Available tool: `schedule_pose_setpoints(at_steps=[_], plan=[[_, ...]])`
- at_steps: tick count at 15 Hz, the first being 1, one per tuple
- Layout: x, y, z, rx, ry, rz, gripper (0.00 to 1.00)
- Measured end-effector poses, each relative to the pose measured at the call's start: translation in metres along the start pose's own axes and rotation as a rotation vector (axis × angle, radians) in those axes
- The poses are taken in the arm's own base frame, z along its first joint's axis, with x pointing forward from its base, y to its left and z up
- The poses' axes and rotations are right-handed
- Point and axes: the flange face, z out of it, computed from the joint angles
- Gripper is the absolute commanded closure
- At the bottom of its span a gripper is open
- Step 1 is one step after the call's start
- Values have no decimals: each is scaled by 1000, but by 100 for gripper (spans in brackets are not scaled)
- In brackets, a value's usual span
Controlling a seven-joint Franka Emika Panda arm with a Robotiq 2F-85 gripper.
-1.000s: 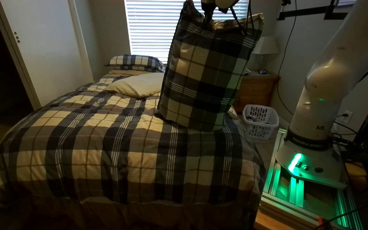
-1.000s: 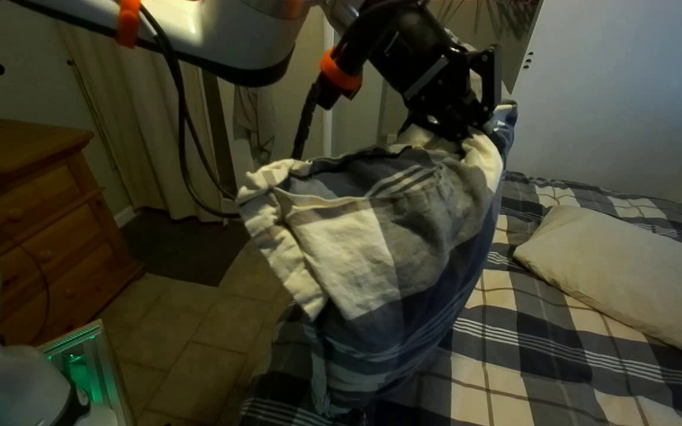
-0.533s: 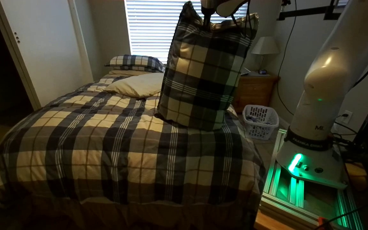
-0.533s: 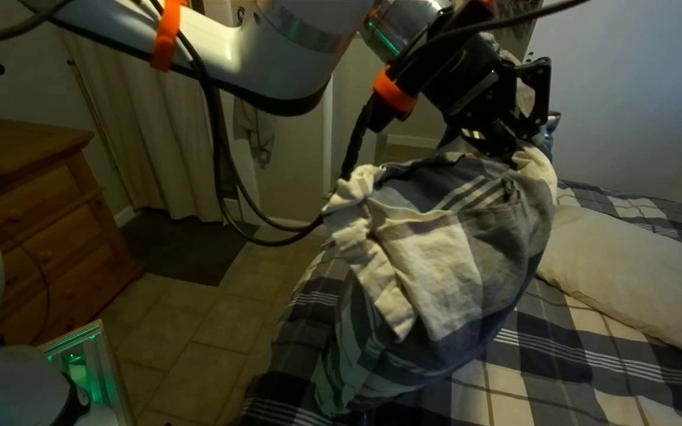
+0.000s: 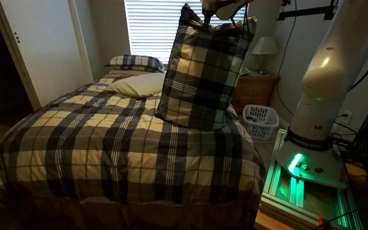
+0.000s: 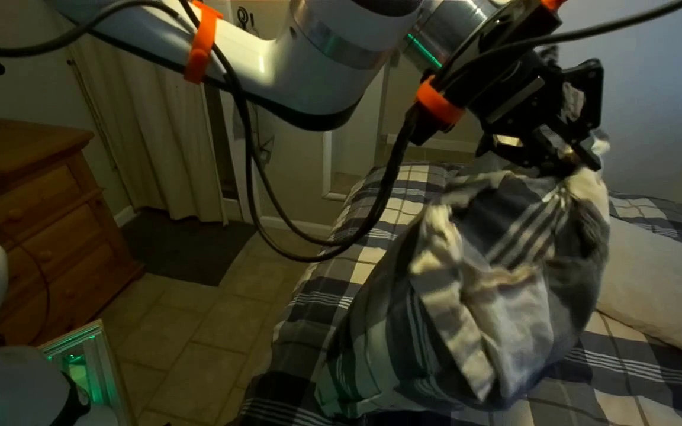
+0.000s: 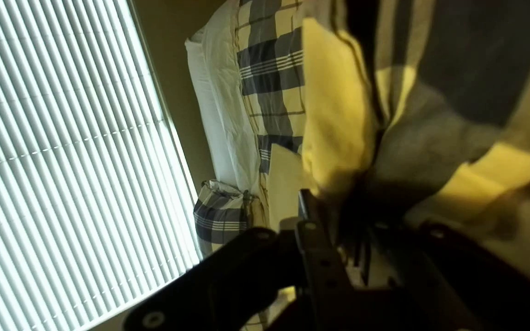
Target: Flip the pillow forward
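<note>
The large plaid pillow in black, cream and tan stands on end on the plaid bed in both exterior views [image 5: 200, 80] [image 6: 495, 284]. Its lower edge rests on the bedspread near the bed's side toward the robot base. Its top leans over, toward the cream pillow in an exterior view [image 6: 643, 278]. My gripper [image 5: 207, 24] is slightly open around the pillow's upper edge; it also shows in an exterior view [image 6: 572, 165], with cloth bunched at the fingertips. In the wrist view the pillow [image 7: 458, 92] fills the right side, and cloth sits between the dark fingers [image 7: 338, 207].
The plaid bedspread [image 5: 113, 153] covers the bed. A smaller plaid pillow [image 5: 134, 61] lies at the head. A white basket [image 5: 260, 121], a nightstand [image 5: 254, 91] and a lamp [image 5: 265, 46] stand beyond. Loose cables [image 6: 311, 257] hang from the arm beside the pillow.
My gripper has moved right in an exterior view, carrying the pillow's top with it. The pillow leans more over the bed. Its lower edge has stayed about in place.
</note>
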Motion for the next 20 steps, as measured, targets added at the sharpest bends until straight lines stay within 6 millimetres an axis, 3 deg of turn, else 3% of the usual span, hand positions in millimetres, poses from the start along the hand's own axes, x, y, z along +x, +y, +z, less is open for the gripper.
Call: schedule_pose_setpoints(at_steps=[7,13,20], plan=[[20,37,-14,-53,93,62,2],[15,39,-21,133,-46,258,0],[-8,42,-69,315,-232,457,0]])
